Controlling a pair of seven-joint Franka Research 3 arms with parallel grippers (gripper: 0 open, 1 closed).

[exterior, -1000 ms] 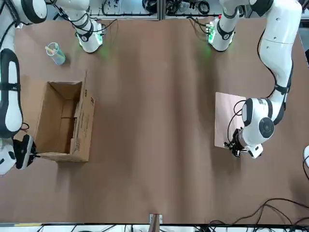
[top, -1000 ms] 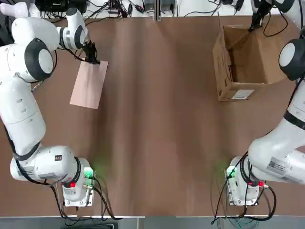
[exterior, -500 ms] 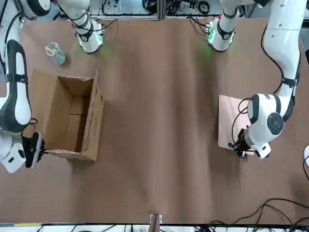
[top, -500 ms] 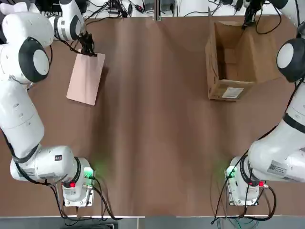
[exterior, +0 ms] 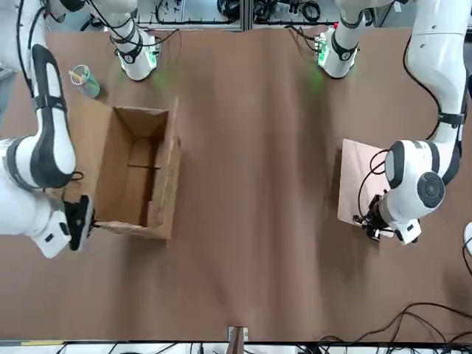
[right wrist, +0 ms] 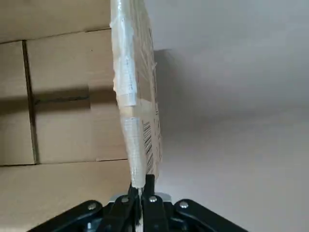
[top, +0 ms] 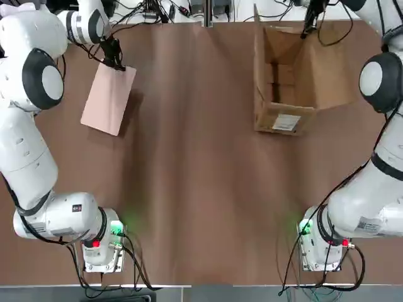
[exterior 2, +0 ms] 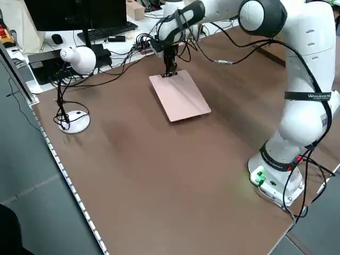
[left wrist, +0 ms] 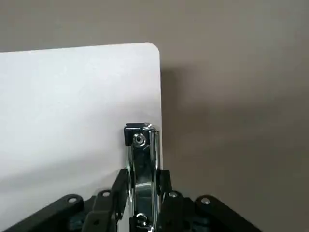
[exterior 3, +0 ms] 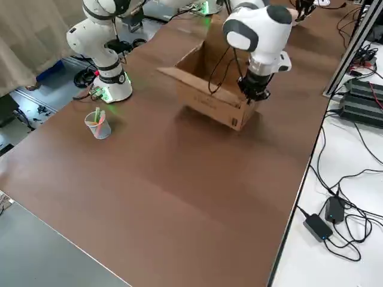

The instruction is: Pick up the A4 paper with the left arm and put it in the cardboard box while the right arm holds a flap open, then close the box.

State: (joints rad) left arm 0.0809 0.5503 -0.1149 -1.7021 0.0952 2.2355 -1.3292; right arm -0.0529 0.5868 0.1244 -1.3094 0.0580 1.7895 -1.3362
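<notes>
Over at about 10 o'clock on the brown surface (top: pixel 201 176), seen from overhead, the A4 paper (top: pixel 108 98) sat tilted, its far short end lifted by the small metal clip (left wrist: pixel 140 159) while the near end hung lower, close to the wood, with a shadow under it. The left tool (top: pixel 116 61) was pinched onto that clip, fingers (left wrist: pixel 118 186) pressed against both sides of it, so it was holding the sheet by the clip rather than by the paper itself. The left arm (top: pixel 25 126) reached up along the left edge to get there.

Way across at roughly 1 o'clock, well apart from the paper, was the cardboard box (top: pixel 286 78), open on top, with its white label (top: pixel 285 122) on the short side facing the robot's bases. The long flaps stood up or splayed outward. The right tool (top: pixel 308 22) was at the box's far end, fingers squeezed together on the thin edge of a flap (right wrist: pixel 135 111), and the wrist camera showed that edge with tape on it going right between them. The right arm (top: pixel 384 126) curved up along the right edge.

Odds and ends: a plastic cup (exterior: pixel 85 80) with something in it near the right arm's base, and a little white desk lamp (exterior 2: pixel 77 79) off the left side.
</notes>
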